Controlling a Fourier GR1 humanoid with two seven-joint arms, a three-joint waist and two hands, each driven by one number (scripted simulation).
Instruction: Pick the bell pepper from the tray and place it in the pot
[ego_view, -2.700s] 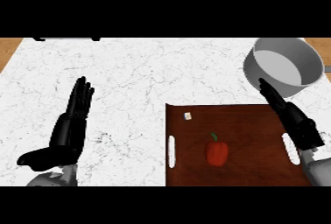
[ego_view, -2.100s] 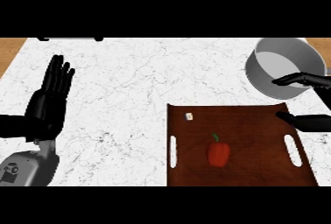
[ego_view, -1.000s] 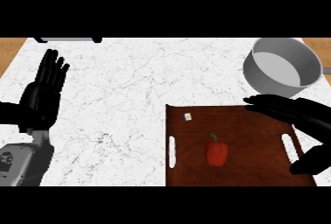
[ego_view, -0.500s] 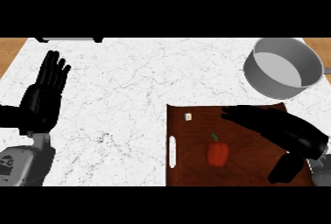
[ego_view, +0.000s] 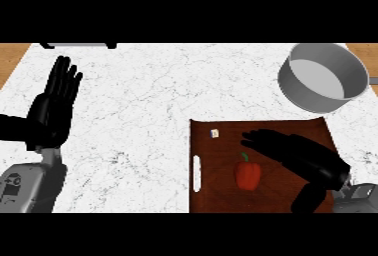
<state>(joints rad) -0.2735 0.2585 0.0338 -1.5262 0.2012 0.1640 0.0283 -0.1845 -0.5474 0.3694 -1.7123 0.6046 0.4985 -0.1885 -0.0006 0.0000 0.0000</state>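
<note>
Red bell pepper: lies on the dark brown tray at the surface's near right corner, roughly mid-tray, nearer the tray's left edge with its white handle than its right. Long axis runs near-to-far across the tray; green stem end points toward the surface's far edge, blunt end toward the near edge. Likely light, with a smooth, glossy skin that could slip, and a hollow body that yields a little; best taken across the broad middle of the body, not by the stem. Right hand: over the tray just right of the pepper, fingers held together and reaching past the stem, holding nothing. Left hand: resting open, fingers up, near the surface's left edge. Grey pot: far right corner, beyond the tray, well apart from the pepper.
</note>
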